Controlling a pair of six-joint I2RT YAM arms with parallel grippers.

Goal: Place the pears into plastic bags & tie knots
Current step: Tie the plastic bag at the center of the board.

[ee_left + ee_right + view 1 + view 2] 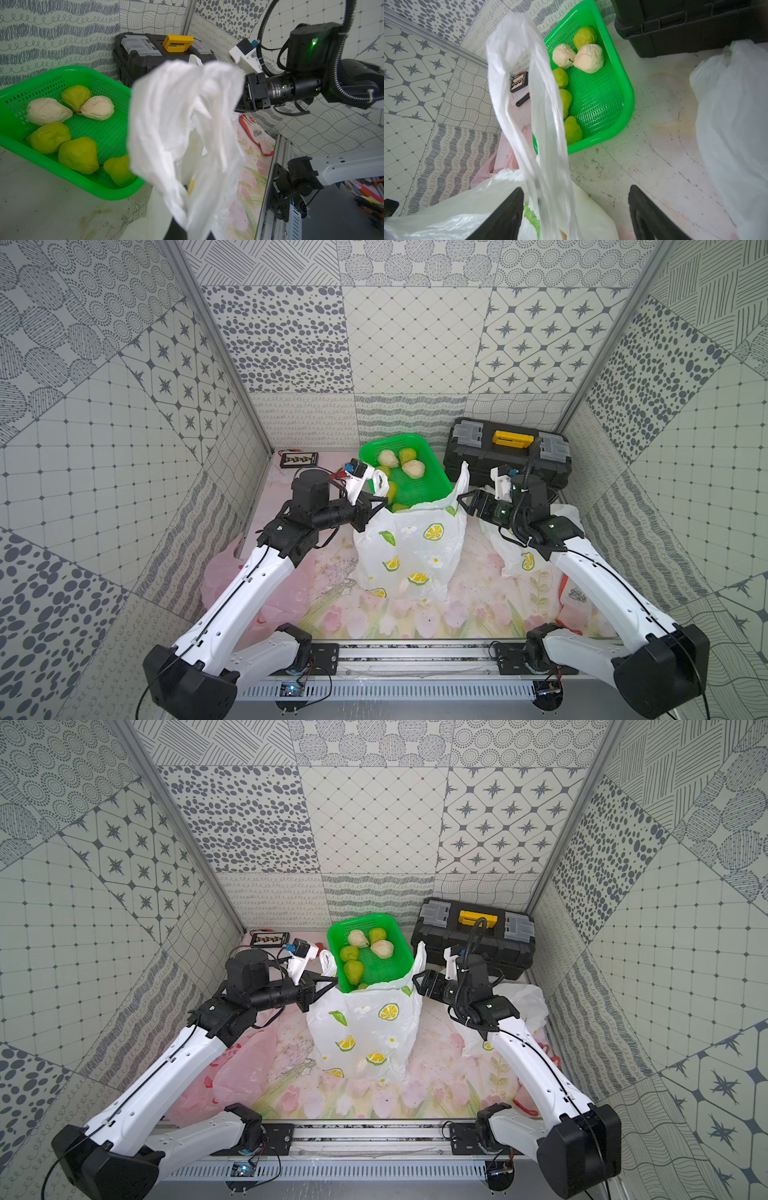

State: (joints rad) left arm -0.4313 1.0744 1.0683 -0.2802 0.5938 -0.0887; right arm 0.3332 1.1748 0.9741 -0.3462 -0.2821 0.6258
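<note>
Floral tabletop (478, 605) inside patterned grey-white walls (415, 344)

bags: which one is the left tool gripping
The lemon-print bag standing upright at centre; the left tool is shut on its handle. The other white bag and the pink bag lie slack.
</note>
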